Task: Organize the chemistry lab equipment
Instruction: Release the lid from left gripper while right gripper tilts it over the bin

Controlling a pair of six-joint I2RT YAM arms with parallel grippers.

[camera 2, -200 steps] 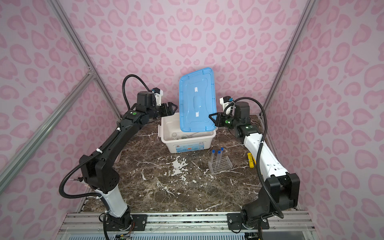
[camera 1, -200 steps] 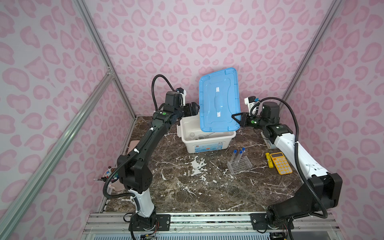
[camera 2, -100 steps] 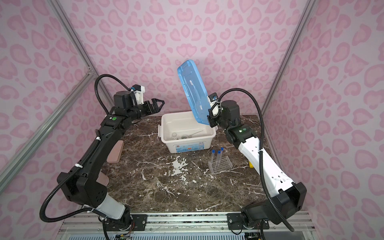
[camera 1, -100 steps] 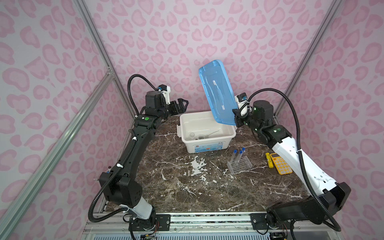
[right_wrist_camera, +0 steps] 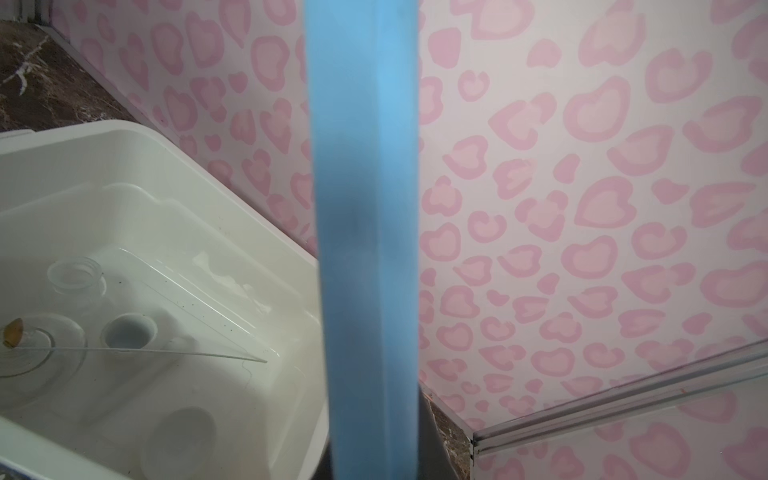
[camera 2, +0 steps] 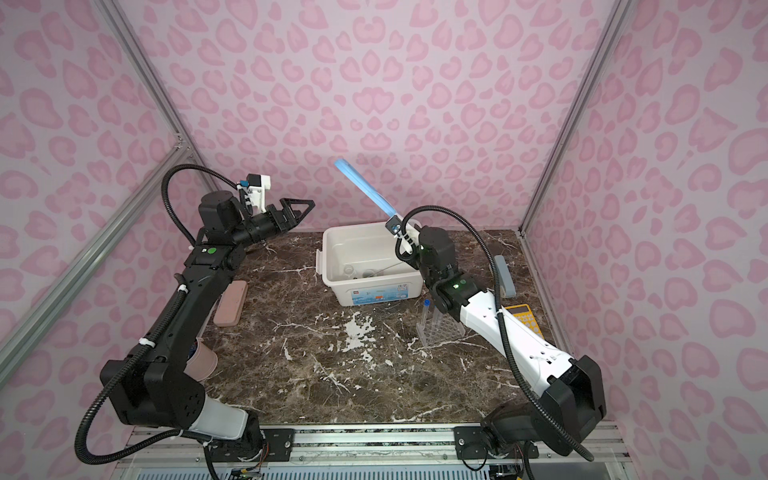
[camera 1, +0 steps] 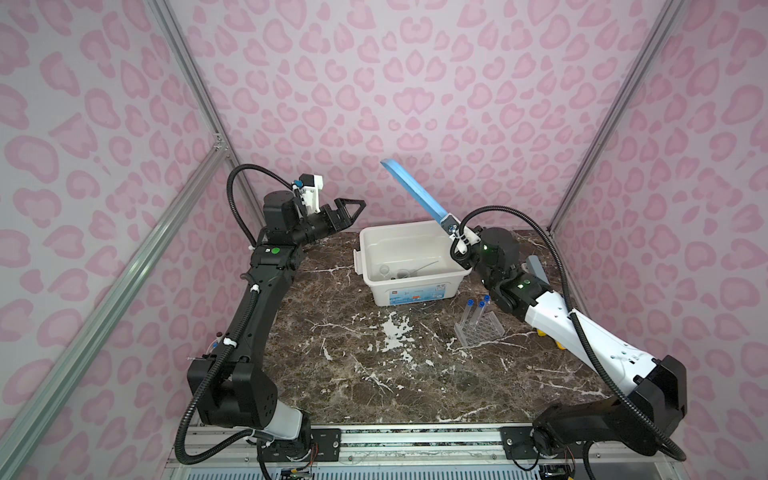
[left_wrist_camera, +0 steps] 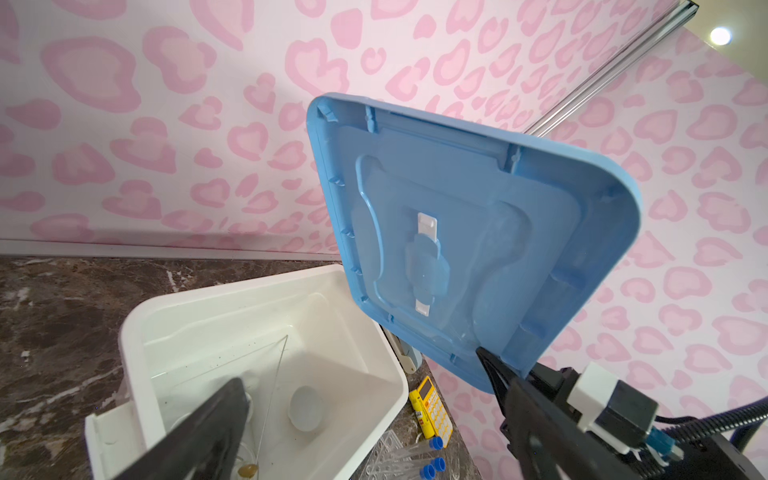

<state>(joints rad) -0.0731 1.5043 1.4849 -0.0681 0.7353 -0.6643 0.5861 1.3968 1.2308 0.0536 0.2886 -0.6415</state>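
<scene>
The clear plastic rack (camera 1: 481,332) stands at 3 o'clock on the marble surface (camera 1: 374,395), with blue-capped test tubes (camera 1: 482,309) upright in it. The yellow calculator (camera 2: 525,322) lies just beyond it at 3 o'clock.

Farther back, at 12 o'clock, the white bin (camera 1: 415,293) sits uncovered. Inside it are a clear glass beaker (right_wrist_camera: 75,276), a corked flask (right_wrist_camera: 25,349), a white cup (right_wrist_camera: 129,332) and a white ceramic dish (right_wrist_camera: 178,432).

At the bin's 2 o'clock corner the right gripper (left_wrist_camera: 496,372) has its jaws pinched narrow on the rim of the blue lid (camera 1: 415,193). It holds the lid steeply tilted in the air, clear of the bin. At the bin's 10 o'clock the left gripper (camera 1: 353,205) hovers with its jaws wide and empty.

The step in hand looks like uncovering the bin. Next the lid probably needs laying flat on bare surface, clear of the rack and calculator. That would give both arms free access to the equipment.
</scene>
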